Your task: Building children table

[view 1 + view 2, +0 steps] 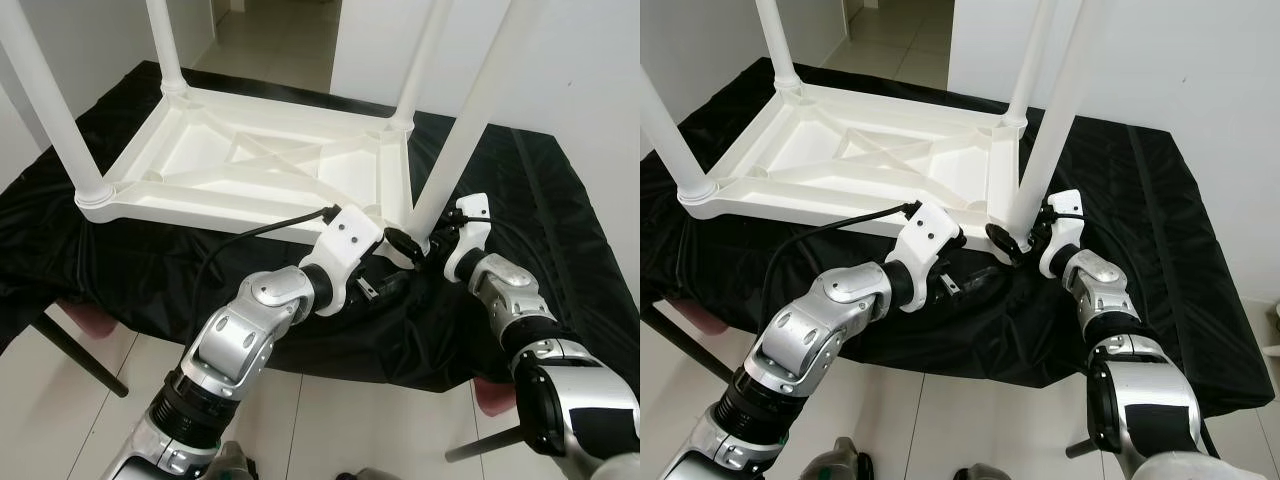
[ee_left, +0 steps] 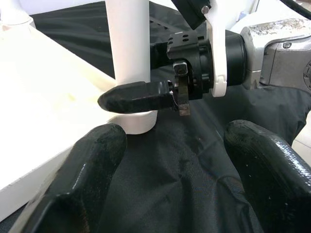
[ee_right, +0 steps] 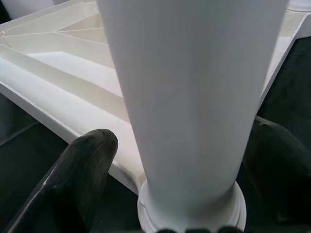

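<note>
A white plastic children's table [image 1: 250,160] lies upside down on a black cloth, with its legs pointing up. My right gripper [image 1: 418,243] is open around the near-right leg [image 1: 460,140] just above its socket. In the right wrist view one black finger [image 3: 87,170] stands on each side of that leg [image 3: 194,97]. My left gripper [image 1: 378,288] hovers low over the cloth just left of that leg's base. Its fingers [image 2: 92,170] are open with only cloth between them, and they point at the right gripper's fingertip [image 2: 136,96].
The black cloth [image 1: 120,270] covers a low support and hangs over its near edge. Dark rods and a maroon piece [image 1: 85,318] show beneath it on the tiled floor. A black cable [image 1: 250,232] runs from my left wrist. White walls stand behind and to the right.
</note>
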Available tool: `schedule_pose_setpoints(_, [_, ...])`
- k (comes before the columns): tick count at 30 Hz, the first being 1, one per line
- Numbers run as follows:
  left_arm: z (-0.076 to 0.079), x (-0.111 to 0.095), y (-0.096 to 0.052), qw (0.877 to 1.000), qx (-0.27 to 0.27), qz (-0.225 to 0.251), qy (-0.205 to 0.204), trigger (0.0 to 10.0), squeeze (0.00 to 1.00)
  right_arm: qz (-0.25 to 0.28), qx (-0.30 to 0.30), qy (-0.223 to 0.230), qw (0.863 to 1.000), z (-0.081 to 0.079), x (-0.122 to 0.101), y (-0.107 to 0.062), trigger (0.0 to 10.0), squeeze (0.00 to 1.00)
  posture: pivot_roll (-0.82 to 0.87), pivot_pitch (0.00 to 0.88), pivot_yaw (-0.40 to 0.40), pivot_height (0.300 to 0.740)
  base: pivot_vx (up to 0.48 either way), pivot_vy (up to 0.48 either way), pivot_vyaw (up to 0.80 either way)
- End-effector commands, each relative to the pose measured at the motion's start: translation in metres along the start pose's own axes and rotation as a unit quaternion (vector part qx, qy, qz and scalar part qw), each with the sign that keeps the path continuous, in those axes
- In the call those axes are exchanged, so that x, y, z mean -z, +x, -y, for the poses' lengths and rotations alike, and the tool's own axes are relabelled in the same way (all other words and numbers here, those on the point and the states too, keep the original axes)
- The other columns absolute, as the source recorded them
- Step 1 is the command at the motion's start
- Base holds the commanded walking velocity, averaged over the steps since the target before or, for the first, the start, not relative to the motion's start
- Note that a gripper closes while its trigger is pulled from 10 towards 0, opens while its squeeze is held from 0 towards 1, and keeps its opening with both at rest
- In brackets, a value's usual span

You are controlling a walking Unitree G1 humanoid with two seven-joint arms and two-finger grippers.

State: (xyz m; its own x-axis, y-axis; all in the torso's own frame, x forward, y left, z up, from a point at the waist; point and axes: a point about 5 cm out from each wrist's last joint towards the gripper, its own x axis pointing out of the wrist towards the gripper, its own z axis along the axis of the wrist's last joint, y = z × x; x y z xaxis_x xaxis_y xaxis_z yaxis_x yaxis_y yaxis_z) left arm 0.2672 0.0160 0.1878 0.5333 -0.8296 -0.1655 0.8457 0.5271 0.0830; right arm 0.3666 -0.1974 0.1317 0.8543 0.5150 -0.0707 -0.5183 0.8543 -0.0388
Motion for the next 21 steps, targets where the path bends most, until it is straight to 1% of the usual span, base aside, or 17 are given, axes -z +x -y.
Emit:
schedule_pose_setpoints(1, [0.001, 0.001, -0.001, 1.000, 0.003, -0.005, 0.000, 10.0, 0.00, -0.013, 0.002, -0.013, 1.000, 0.002, 0.000, 0.001, 9.7, 0.00, 0.09, 0.020, -0.054, 0.740, 0.000, 0.000, 0.00])
schedule_pose_setpoints(3, [0.001, 0.001, -0.001, 1.000, 0.003, -0.005, 0.000, 10.0, 0.00, -0.013, 0.002, -0.013, 1.000, 0.002, 0.000, 0.001, 9.7, 0.00, 0.09, 0.020, -0.054, 0.740, 0.000, 0.000, 0.00])
schedule_pose_setpoints(4, [0.001, 0.001, -0.001, 1.000, 0.002, -0.005, 0.000, 10.0, 0.00, -0.024, -0.001, -0.022, 0.999, 0.000, 0.002, 0.001, 3.3, 0.00, 0.10, 0.022, -0.055, 0.740, 0.000, 0.000, 0.00])
schedule_pose_setpoints(5, [0.001, 0.001, -0.002, 1.000, 0.001, -0.006, -0.001, 10.0, 0.00, -0.034, -0.005, -0.027, 0.999, 0.000, 0.004, 0.002, 1.2, 0.00, 0.10, 0.023, -0.055, 0.740, 0.000, 0.000, 0.00])
schedule_pose_setpoints(8, [0.001, 0.001, -0.002, 1.000, 0.000, -0.006, -0.001, 10.0, 0.00, -0.042, -0.009, -0.032, 0.999, 0.000, 0.005, 0.002, 1.2, 0.00, 0.10, 0.023, -0.055, 0.740, 0.000, 0.000, 0.00])
schedule_pose_setpoints(9, [0.001, 0.001, -0.003, 1.000, 0.000, -0.006, -0.001, 10.0, 0.00, -0.048, -0.011, -0.034, 0.998, 0.000, 0.007, 0.000, 0.0, 0.00, 0.10, 0.023, -0.056, 0.740, 0.000, 0.000, 0.00])
schedule_pose_setpoints(13, [0.001, 0.001, -0.003, 1.000, -0.001, -0.006, -0.001, 10.0, 0.00, -0.056, -0.027, -0.043, 0.997, 0.000, 0.012, -0.004, 0.0, 0.00, 0.09, 0.023, -0.056, 0.740, 0.000, 0.000, 0.00])
schedule_pose_setpoints(17, [0.001, 0.001, -0.002, 1.000, 0.000, -0.006, -0.002, 10.0, 0.00, -0.055, -0.041, -0.041, 0.997, -0.001, 0.015, -0.008, 0.0, 0.00, 0.09, 0.025, -0.056, 0.740, 0.000, 0.000, 0.00])
schedule_pose_setpoints(21, [0.001, 0.001, -0.002, 1.000, 0.002, -0.006, -0.002, 10.0, 0.00, -0.050, -0.022, -0.041, 0.998, 0.003, 0.015, -0.010, 0.0, 0.00, 0.09, 0.025, -0.056, 0.740, 0.000, 0.000, 0.00])
